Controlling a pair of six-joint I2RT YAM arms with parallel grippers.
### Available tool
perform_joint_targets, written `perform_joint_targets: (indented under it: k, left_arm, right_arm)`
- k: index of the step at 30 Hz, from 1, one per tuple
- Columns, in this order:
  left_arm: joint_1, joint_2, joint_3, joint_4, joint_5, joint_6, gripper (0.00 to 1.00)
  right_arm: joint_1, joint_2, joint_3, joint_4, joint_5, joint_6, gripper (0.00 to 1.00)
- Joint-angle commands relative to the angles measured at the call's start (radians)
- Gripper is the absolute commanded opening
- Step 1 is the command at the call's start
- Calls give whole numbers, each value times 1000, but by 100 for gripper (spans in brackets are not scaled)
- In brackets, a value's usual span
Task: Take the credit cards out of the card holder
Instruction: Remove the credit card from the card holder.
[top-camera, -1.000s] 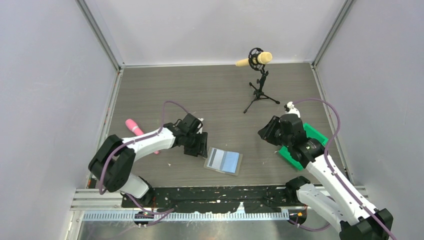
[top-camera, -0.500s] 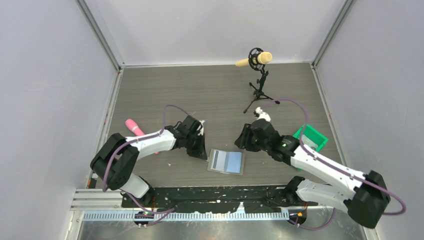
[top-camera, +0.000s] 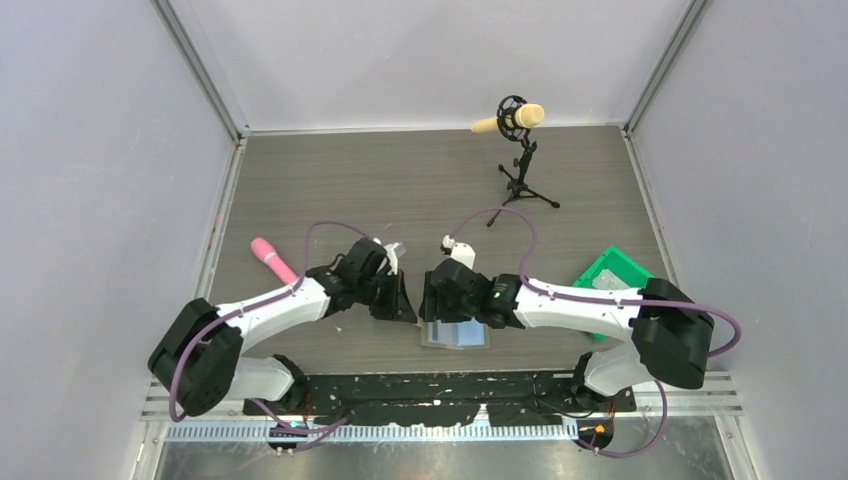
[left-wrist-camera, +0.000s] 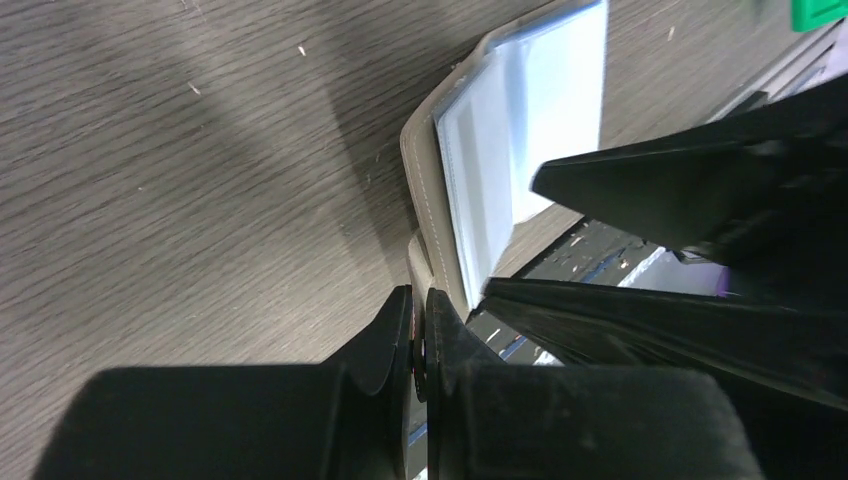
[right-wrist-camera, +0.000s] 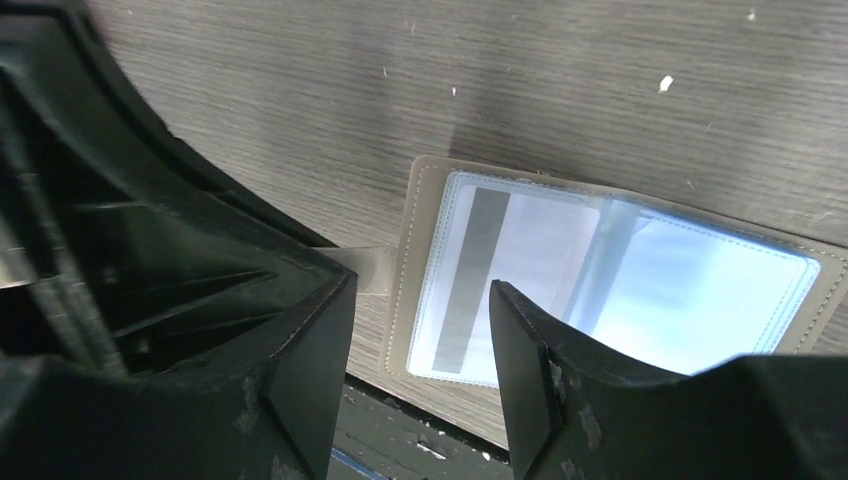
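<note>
The card holder (top-camera: 466, 336) lies open near the table's front edge, with a grey-olive rim and clear pockets (right-wrist-camera: 640, 290). A pale credit card (right-wrist-camera: 484, 262) with a grey stripe sits in its left pocket. My right gripper (top-camera: 438, 304) is open and hovers just above that left half (right-wrist-camera: 420, 300); the striped card shows between its jaws. My left gripper (top-camera: 398, 300) is shut at the holder's left edge (left-wrist-camera: 420, 298), pinching a thin tab of it (right-wrist-camera: 366, 269). In the left wrist view that side of the holder (left-wrist-camera: 520, 120) looks slightly raised.
A green bin (top-camera: 626, 263) sits at the right with a pale flat piece in it. A pink object (top-camera: 269, 256) lies at the left. A microphone on a small tripod (top-camera: 519, 150) stands at the back. The black base rail (top-camera: 440, 385) runs along the near edge.
My right arm has swung left from the green bin to over the card holder. My left gripper and the holder have shifted slightly towards the near edge.
</note>
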Motion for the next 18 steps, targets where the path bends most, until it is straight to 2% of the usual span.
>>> perform_joint_targets:
  k: [1, 9, 18]
  left_arm:
    - [2, -69, -25, 40, -6, -17, 0]
    - [2, -77, -17, 30, -10, -15, 0]
    - [2, -86, -16, 16, -29, -16, 0]
  right_arm:
    - [20, 5, 0, 54, 33, 28, 59]
    - [39, 25, -29, 94, -8, 21, 59]
    - [61, 1, -34, 19, 66, 35, 48]
